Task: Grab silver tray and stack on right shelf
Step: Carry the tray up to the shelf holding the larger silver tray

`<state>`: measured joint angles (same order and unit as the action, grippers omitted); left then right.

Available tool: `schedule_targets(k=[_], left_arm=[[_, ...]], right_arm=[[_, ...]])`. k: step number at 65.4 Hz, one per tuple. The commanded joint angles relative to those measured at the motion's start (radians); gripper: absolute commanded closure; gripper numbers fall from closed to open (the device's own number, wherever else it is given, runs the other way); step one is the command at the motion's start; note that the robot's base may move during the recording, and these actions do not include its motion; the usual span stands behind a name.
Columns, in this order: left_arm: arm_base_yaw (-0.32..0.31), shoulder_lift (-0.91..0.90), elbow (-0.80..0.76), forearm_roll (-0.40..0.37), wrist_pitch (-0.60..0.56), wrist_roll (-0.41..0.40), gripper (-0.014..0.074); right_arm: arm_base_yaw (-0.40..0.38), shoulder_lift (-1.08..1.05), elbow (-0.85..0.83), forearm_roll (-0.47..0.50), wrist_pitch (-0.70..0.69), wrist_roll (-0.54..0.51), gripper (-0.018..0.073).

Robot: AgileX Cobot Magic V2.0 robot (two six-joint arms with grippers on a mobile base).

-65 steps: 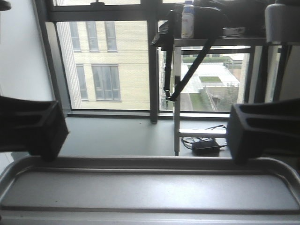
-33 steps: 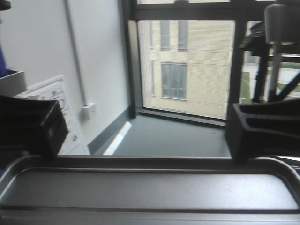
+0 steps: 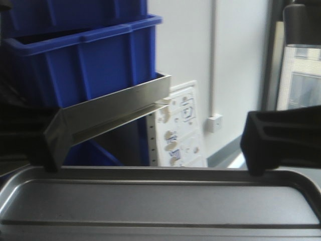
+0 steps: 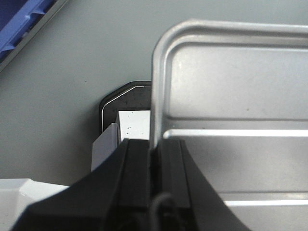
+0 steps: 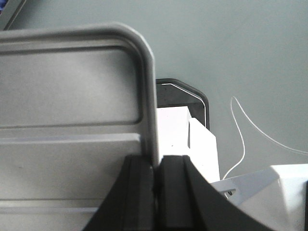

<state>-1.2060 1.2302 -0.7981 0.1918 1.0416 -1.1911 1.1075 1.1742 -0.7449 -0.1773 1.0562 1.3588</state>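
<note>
The silver tray (image 3: pixel 160 201) fills the bottom of the front view, held level above the floor. Its rounded corner and two bright ridges show in the left wrist view (image 4: pixel 231 96), and its other end in the right wrist view (image 5: pixel 72 96). My left gripper (image 4: pixel 153 144) is shut on the tray's left rim and is dark at the left of the front view (image 3: pixel 47 160). My right gripper (image 5: pixel 156 161) is shut on the right rim (image 3: pixel 261 160). A polished steel rack bar (image 3: pixel 110 108) slants ahead; I cannot tell whether it belongs to the right shelf.
Stacked blue bins (image 3: pixel 85 55) stand close ahead on the left, above the steel bar. A white printed panel (image 3: pixel 183 125) leans on the wall, beside a socket (image 3: pixel 214 122). Grey floor (image 4: pixel 72 62) lies below, with a white cable (image 5: pixel 245 130) and the robot's base (image 4: pixel 130 103).
The front view has swung left: the window gave way to the wall, then to blue bins and a steel bar. Tray and both grippers keep the same place in the frame.
</note>
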Motion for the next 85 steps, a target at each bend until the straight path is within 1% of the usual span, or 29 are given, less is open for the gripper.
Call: schedule_targets(k=[1,85], left_arm=[[0.000,-0.023,-0.010,0.071,0.297,0.001,0.0697],[0.000,-0.023,-0.010,0.071,0.297,0.001,0.0697]], right_arm=[[-0.008,-0.021,-0.014,-0.074,0.238,0.003,0.0490],[-0.008,-0.021,-0.014,-0.074,0.238,0.003,0.0490]])
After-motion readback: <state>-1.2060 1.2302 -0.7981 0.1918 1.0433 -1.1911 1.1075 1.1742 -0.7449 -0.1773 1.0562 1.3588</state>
